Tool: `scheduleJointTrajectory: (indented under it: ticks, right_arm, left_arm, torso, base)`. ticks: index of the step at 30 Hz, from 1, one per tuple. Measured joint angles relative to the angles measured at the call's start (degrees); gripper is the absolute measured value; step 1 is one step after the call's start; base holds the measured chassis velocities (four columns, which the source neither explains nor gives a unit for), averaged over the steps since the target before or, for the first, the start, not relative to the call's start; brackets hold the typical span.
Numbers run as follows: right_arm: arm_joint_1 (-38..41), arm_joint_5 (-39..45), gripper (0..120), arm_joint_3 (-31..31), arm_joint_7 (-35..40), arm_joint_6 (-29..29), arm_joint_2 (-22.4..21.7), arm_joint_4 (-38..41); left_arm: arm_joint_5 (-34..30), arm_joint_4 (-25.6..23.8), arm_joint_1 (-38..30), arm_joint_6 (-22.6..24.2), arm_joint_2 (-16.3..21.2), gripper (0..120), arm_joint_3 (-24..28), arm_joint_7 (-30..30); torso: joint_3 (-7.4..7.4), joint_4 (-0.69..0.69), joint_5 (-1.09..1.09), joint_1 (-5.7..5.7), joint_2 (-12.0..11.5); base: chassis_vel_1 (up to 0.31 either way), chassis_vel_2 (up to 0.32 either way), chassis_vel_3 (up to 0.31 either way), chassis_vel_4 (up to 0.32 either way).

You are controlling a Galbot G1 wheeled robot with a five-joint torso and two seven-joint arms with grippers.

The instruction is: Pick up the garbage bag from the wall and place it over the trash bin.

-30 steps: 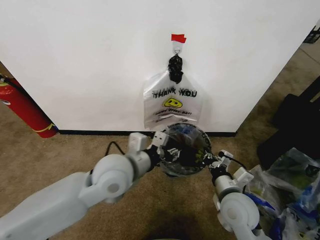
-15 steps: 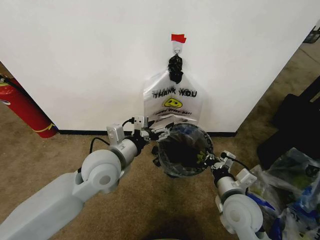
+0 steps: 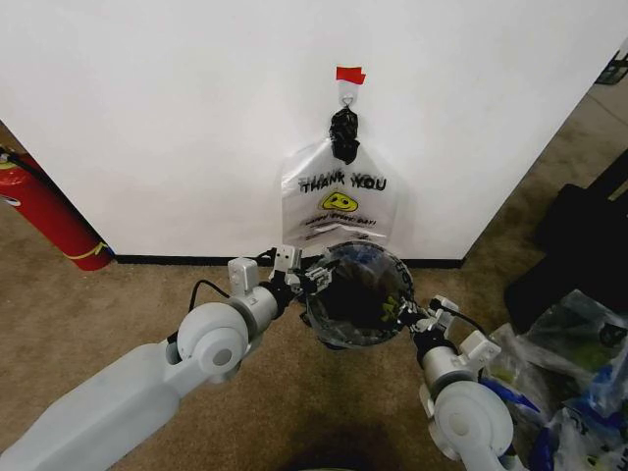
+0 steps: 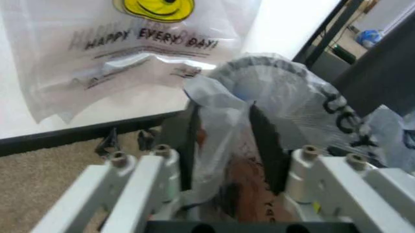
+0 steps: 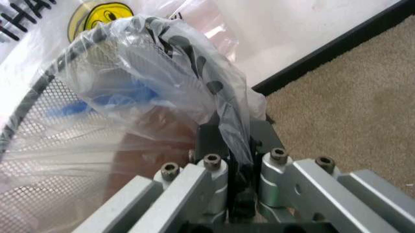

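Garbage bag [image 3: 355,285] draped over trash bin [image 3: 339,329].
Left hand [image 4: 224,145] open astride bag fold; right hand [image 5: 233,145] pinching bag film at rim.

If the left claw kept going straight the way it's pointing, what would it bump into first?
Probably the garbage bag draped on the trash bin. The left claw is open, with bag plastic already between its fingers, so it would push into that almost at once.

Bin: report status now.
Left tool open around bag plastic at bin rim. Right tool shut on bag edge, opposite side. Bag draped over bin. Second bag on wall behind.
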Motion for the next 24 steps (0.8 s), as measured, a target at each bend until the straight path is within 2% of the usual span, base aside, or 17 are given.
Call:
scheduleJointTrajectory:
  ticks: [3, 4, 6, 9, 20, 24]
  right_arm:
    - [0.07, 0.2, 0, 0.02, 0.01, -0.01, -0.17, -0.04]
    - [0.07, 0.2, 0, 0.02, 0.01, -0.01, -0.17, -0.04]
    - [0.2, 0.37, 0, -0.05, 0.01, -0.01, -0.2, -0.27]
    - [0.33, 0.45, 0, -0.15, 0.04, -0.07, -0.15, -0.27]
    - [0.16, 0.53, 0, -0.24, -0.25, -0.11, -0.12, -0.63]
    - [-0.05, 1.08, 0, -0.2, -0.52, -0.1, -0.74, -0.8]
  left_arm:
    - [0.23, 0.4, -0.14, -0.53, -0.2, 19, -0.12, -0.73]
    - [0.23, 0.4, -0.14, -0.53, -0.2, 19, -0.12, -0.73]
    - [0.17, 0.4, -0.11, -0.58, -0.14, 8, -0.15, -0.94]
    - [0.13, 0.43, -0.02, -0.57, -0.16, 0, 0.02, -1.19]
    - [-3.15, 3.34, -1.11, 0.01, -0.32, 0, -1.97, -1.91]
    - [-4.15, 5.52, -1.44, 1.45, 0.41, 0, -1.74, 0.12]
  torso:
    - [0.0, 0.0, 0.0, 0.0, 0.0]
    - [0.0, 0.0, 0.0, 0.0, 0.0]
    - [0.0, 0.0, 0.0, 0.0, 0.0]
    - [0.0, 0.0, -0.01, 0.0, 0.0]
    - [0.0, 0.0, -0.01, 0.0, 0.0]
    - [0.0, -0.01, -0.01, 0.0, 0.0]
  base:
    - [0.0, 0.0, 0.0, 0.0]
    - [0.0, 0.0, 0.0, 0.0]
    - [0.0, 0.0, 0.0, 0.0]
    - [0.0, 0.0, 0.0, 0.0]
    - [0.0, 0.0, 0.0, 0.0]
    - [0.0, 0.0, 0.0, 0.0]
